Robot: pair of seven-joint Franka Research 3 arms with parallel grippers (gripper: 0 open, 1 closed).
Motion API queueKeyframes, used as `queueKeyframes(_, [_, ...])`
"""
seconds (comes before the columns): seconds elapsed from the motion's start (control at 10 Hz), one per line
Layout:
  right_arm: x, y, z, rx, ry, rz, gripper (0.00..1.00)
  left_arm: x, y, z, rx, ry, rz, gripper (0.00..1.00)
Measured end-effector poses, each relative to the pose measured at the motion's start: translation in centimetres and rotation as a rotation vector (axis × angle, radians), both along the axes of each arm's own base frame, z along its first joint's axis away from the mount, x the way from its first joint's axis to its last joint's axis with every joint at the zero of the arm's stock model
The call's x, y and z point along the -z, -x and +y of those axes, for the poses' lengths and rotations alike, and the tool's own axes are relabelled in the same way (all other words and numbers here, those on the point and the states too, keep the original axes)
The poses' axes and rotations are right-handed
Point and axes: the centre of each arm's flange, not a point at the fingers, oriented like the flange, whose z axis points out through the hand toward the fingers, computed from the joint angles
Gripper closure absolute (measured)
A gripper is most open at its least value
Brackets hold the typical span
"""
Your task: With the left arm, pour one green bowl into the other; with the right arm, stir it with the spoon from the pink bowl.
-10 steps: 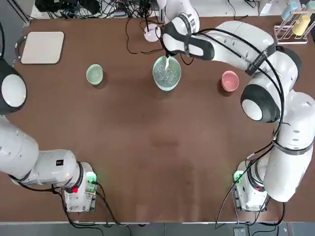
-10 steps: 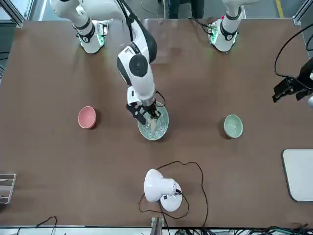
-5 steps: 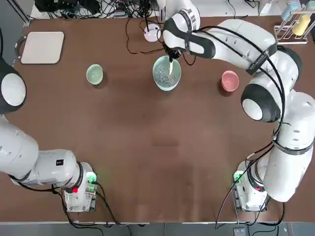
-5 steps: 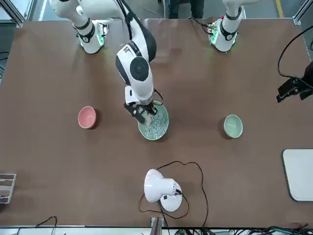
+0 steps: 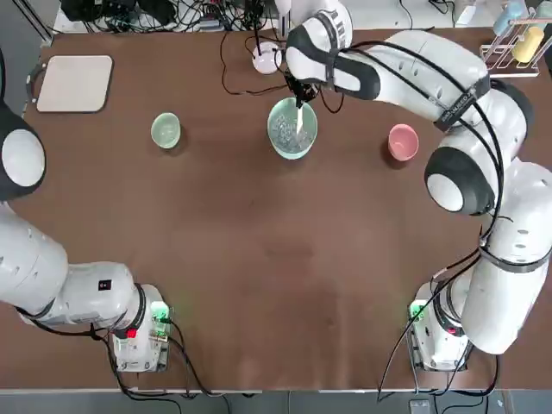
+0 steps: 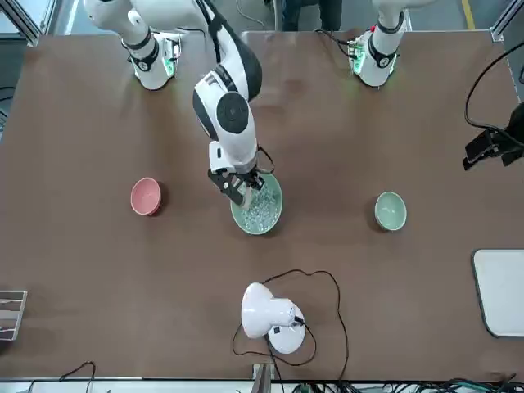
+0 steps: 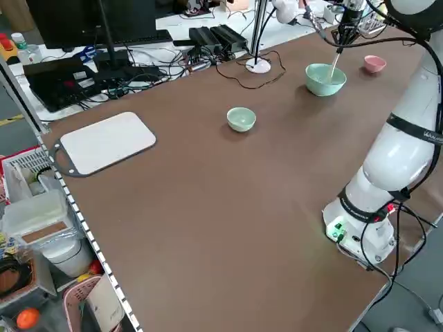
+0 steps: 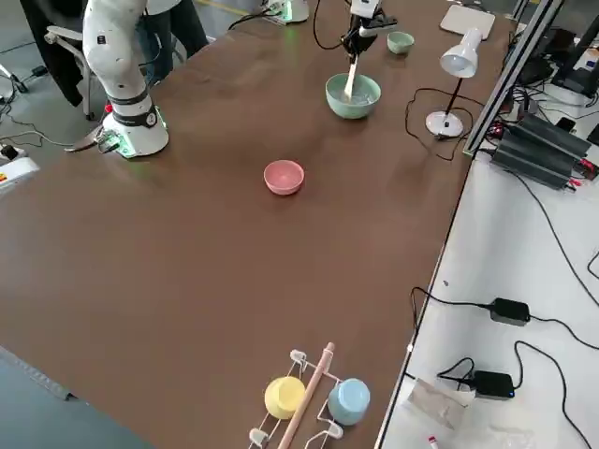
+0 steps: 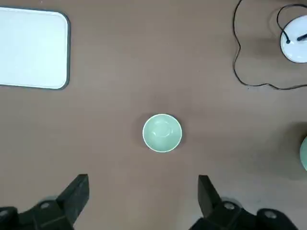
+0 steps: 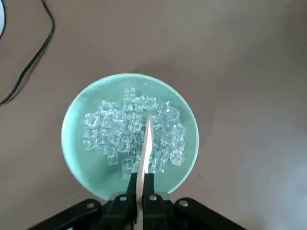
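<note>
2 arms on the table: R gripper (image 10: 143, 184) closed w/ the wooden spoon (image 10: 146, 148) pinched btwn its fingers; L gripper (image 9: 144, 206) wide open, nothing in it, off over the table's L side. 3 bowls: 1 lg mint-green bowl (image 10: 86, 163) w/ many clear cubes (image 10: 120, 127), 1 sm pale green bowl (image 5: 166, 130), 1 pink bowl (image 5: 403, 142). Spoon's far end is in the lg bowl among the cubes, R gripper just above that bowl. Sm green bowl upright, ahead of L gripper, apart from it. Pink bowl on table, R of lg bowl. 2 cups, yellow (image 8: 284, 398) & blue (image 8: 349, 401), on 1 rack (image 8: 304, 412).
</note>
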Motion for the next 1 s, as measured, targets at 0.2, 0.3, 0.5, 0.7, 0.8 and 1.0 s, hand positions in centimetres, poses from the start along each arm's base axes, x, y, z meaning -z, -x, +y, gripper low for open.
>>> queueKeyframes(0.2, [-3.1,0.0,-0.7,0.004,-0.040,-0.013,0.94,0.0,0.0,0.2,-0.004,0.000,0.001,0.00])
queueKeyframes(0.3, [-4.3,0.1,-0.9,0.003,-0.051,-0.022,0.94,0.0,0.0,0.3,-0.005,0.000,0.001,0.00])
queueKeyframes(0.5, [-5.8,0.4,-1.2,0.002,-0.065,-0.023,0.94,0.0,0.0,0.3,-0.005,0.000,0.000,0.00])
queueKeyframes(0.7, [-7.7,0.1,-2.5,-0.017,-0.093,-0.016,0.94,0.0,0.0,0.5,-0.009,-0.001,0.000,0.00])
queueKeyframes(0.8, [-9.3,-0.4,-4.1,-0.041,-0.111,-0.012,0.94,0.0,0.0,0.4,-0.008,0.000,0.000,0.00])
queueKeyframes(1.0, [-12.0,-2.0,-9.1,-0.089,-0.132,0.012,0.94,0.0,0.0,0.0,-0.002,0.000,-0.001,0.00])
